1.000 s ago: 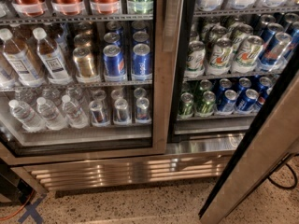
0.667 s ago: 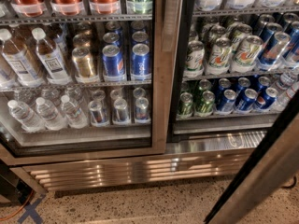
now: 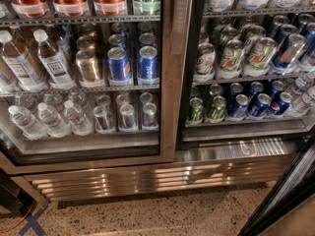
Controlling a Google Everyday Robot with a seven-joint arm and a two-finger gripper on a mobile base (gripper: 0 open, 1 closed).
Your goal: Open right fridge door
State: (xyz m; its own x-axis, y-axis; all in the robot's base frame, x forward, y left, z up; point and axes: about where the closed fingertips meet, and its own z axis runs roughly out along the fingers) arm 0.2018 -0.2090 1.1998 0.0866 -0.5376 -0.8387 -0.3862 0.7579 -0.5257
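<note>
Speckled terrazzo floor [image 3: 162, 215] runs along 6 o'clock beneath the fridge [image 3: 216, 154] and its slatted base grille [image 3: 147, 178]. The right fridge door [image 3: 288, 193] stands swung open, its dark edge at 4 o'clock. Behind the closed left door [image 3: 167, 122] are two blue Pepsi cans [image 3: 119, 63], with perhaps three silver cans [image 3: 127, 117] below. The gripper is out of view, so its grip cannot be told.

Setting: commercial refreshment area, either a shop or an office pantry; which one cannot be told. Evidence: fridge [image 3: 170, 97], a stainless two-door glass-fronted drinks cooler; wire shelves [image 3: 78, 19] stocked in rows with soda cans [image 3: 147, 65] and water bottles [image 3: 49, 119]; slatted base grille [image 3: 147, 178]; speckled terrazzo floor [image 3: 162, 215]. Gripper: out of view.
</note>
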